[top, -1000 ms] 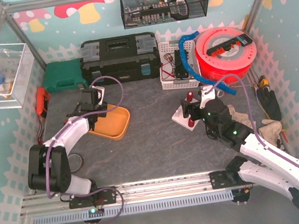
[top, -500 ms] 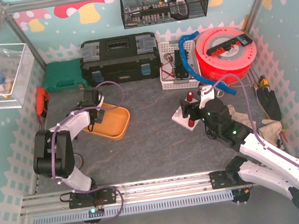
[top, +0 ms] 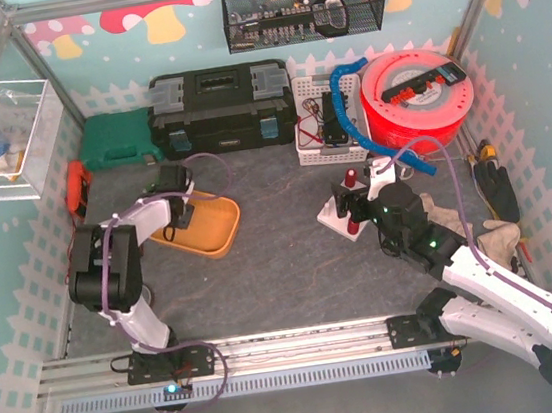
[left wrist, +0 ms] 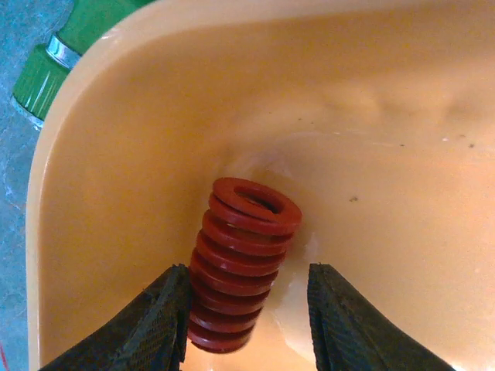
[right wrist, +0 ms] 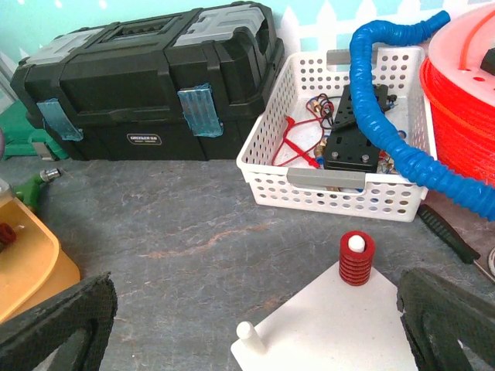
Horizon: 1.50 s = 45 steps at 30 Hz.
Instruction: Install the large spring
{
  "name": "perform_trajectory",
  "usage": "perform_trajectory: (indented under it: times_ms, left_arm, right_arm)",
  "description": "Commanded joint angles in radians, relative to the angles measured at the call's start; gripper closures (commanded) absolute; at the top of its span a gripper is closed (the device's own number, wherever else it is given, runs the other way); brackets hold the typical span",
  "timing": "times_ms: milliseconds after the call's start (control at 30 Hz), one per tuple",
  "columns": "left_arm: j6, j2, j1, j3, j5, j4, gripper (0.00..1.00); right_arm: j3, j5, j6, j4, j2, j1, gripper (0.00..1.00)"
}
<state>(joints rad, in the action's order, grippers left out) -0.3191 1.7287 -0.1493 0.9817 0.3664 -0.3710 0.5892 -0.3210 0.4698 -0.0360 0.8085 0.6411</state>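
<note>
Large red spring (left wrist: 244,263) lying in orange tray (left wrist: 116,154), left rear of worktop (top: 283,266), left gripper (left wrist: 246,272) spread around it, not clamped, right gripper (right wrist: 259,309) wide above white peg base (right wrist: 325,325), right side.

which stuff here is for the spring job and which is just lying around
For the job: large red spring, orange tray holding it, white peg base, its bare peg, left hand straddling the spring.
Lying about: black toolbox, white basket, blue hose, red reel, green case.
</note>
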Motion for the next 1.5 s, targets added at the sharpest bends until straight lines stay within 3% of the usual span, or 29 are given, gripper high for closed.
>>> perform_trajectory:
  times_ms: [0, 300, 633, 900, 1467]
  left_arm:
    - [-0.015, 0.035, 0.011, 0.023, 0.010, -0.017, 0.56]
    - [-0.007, 0.070, 0.011, 0.033, -0.110, -0.064, 0.55]
    - [0.027, 0.099, 0.024, 0.040, -0.097, -0.085, 0.49]
    - [0.055, 0.133, 0.036, 0.056, -0.123, -0.107, 0.50]
    - [0.093, 0.082, 0.035, 0.057, -0.209, -0.145, 0.77]
  right_arm:
    - [-0.011, -0.001, -0.017, 0.025, -0.006, -0.004, 0.02]
    - [-0.015, -0.002, -0.020, 0.025, -0.018, -0.004, 0.02]
    - [-0.022, -0.006, -0.019, 0.030, -0.031, -0.004, 0.03]
    - [-0.028, -0.006, -0.020, 0.035, -0.043, -0.004, 0.03]
    - [-0.032, -0.016, -0.021, 0.036, -0.056, -0.004, 0.03]
